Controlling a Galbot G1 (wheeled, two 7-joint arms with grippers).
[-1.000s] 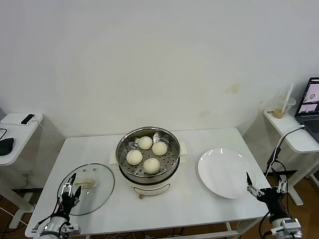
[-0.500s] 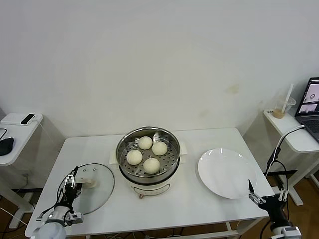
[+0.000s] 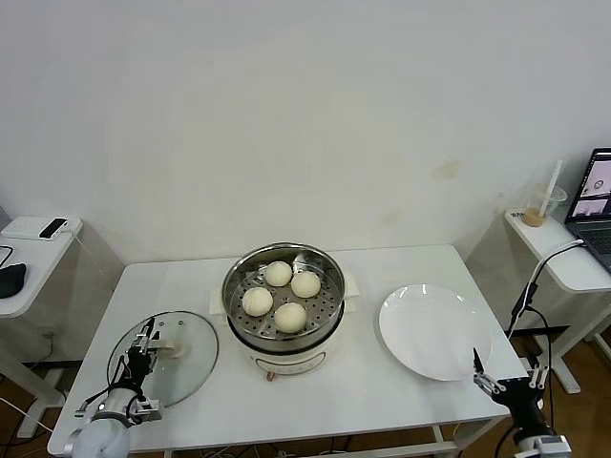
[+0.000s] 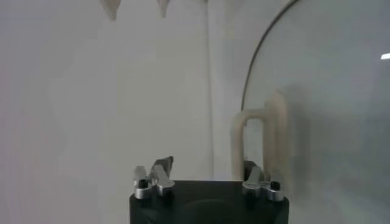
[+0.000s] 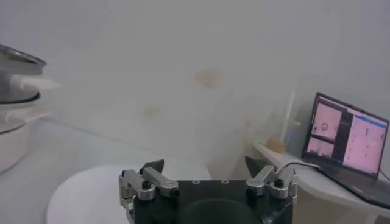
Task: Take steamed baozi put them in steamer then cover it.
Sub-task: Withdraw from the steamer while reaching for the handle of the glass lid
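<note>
Left end effector [image 3: 145, 349] low over the cover [image 3: 164, 359] on the bench [image 3: 372, 382], fingers straddling its handle [image 4: 261, 141], grip unclear, four baozi [image 3: 281, 292] in steamer [image 3: 284, 297], right end effector [image 3: 504, 378] spread wide beside plate [image 3: 434, 332].

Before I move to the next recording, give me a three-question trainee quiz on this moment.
1. True or false: all four baozi sit in the steamer.
2. Where does the glass lid lie? A) on the steamer B) on the table, on the robot's left side of the steamer C) on the white plate
3. Fill in: the left tool is at the lid's ____.

Key: 1 true. 2 B. 3 handle; the right tool waits open near the plate.
</note>
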